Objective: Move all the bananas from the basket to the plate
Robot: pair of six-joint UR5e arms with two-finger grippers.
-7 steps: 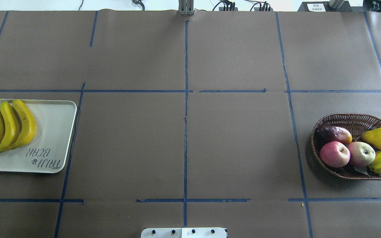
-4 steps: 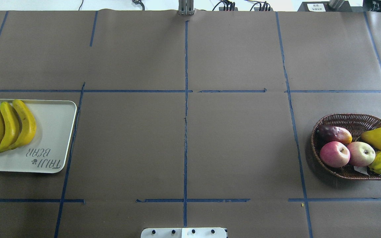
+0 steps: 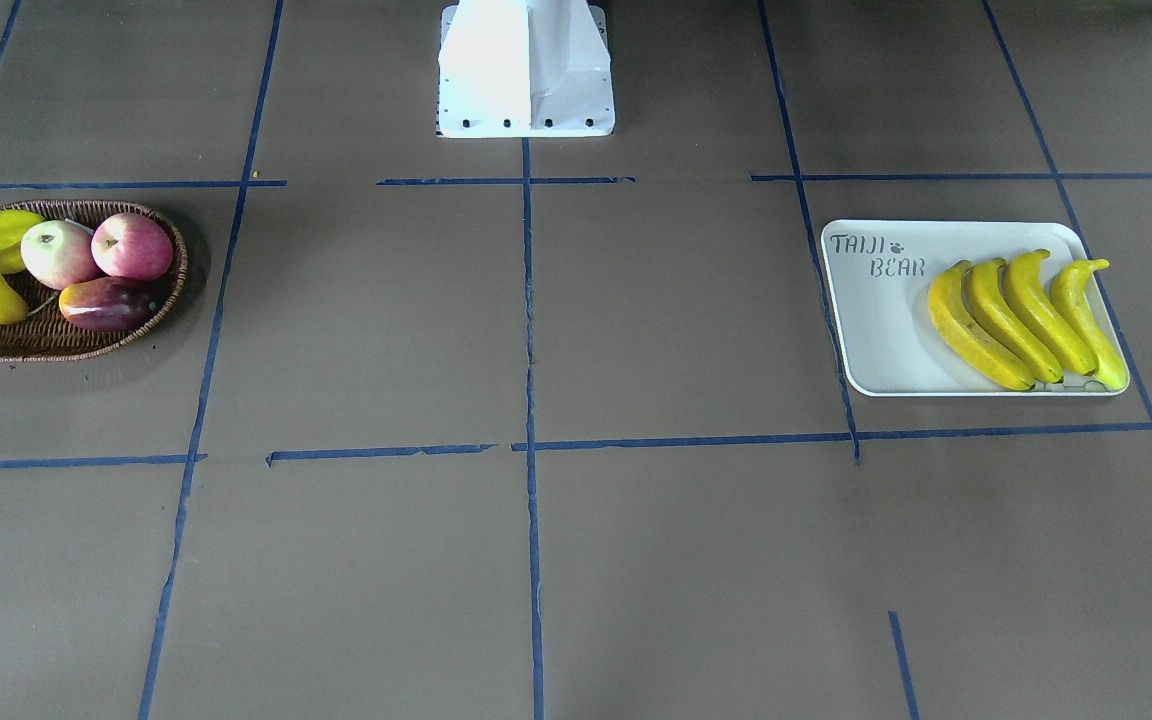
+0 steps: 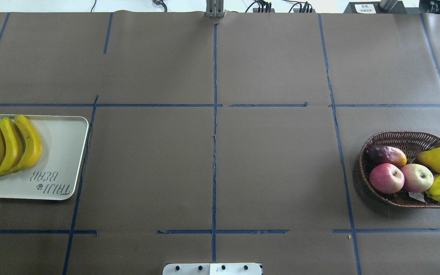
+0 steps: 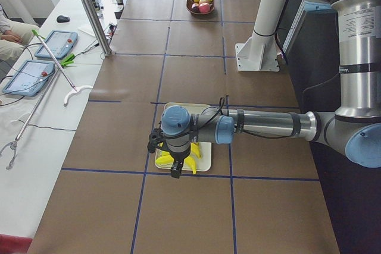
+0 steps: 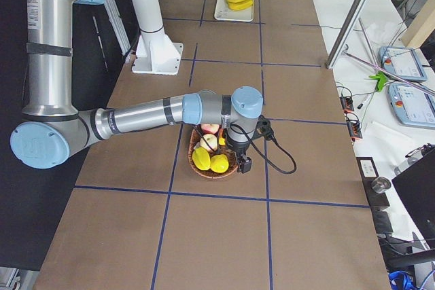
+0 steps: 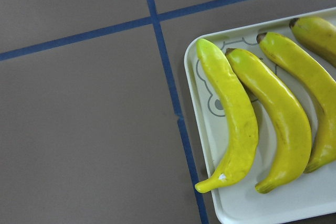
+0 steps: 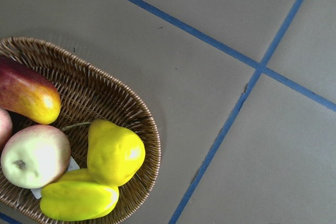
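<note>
The bananas are seen as glossy and smooth, the plate as smooth, matt off-white plastic. The basket is woven of rough brown wicker. The table is covered in matt brown paper.

Four yellow bananas side by side on off-white plate, brown wicker basket banana-free

Brown table, blue tape grid.
White bench alongside carries two tablets; a metal post rises at the table's edge.
</note>
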